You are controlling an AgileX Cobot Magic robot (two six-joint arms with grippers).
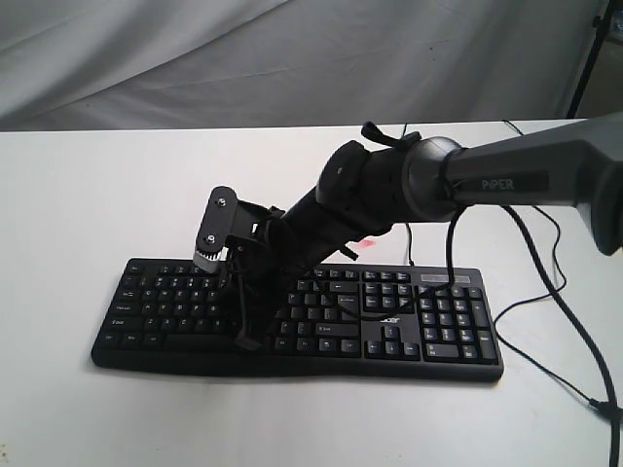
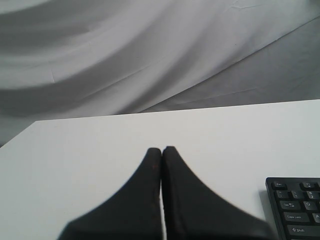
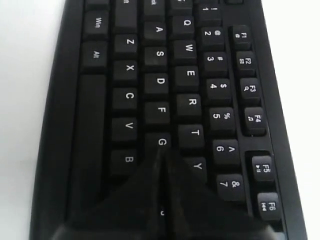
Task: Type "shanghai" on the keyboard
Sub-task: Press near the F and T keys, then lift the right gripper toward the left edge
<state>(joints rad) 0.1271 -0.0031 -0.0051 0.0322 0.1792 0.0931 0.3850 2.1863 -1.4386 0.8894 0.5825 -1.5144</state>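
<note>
Ideally the right gripper [image 3: 162, 151], jaws clenched beside the G key [image 3: 161, 142] of the keyboard [image 1: 440, 326] on the table [image 1: 78, 195], presses straight down on one key without clipping neighbours.

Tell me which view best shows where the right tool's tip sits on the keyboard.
Right wrist view: the shut right tool points beside G on the keyboard, legends readable. Exterior view shows it sidelong, legends too small. Left wrist view shows only a keyboard corner.
</note>
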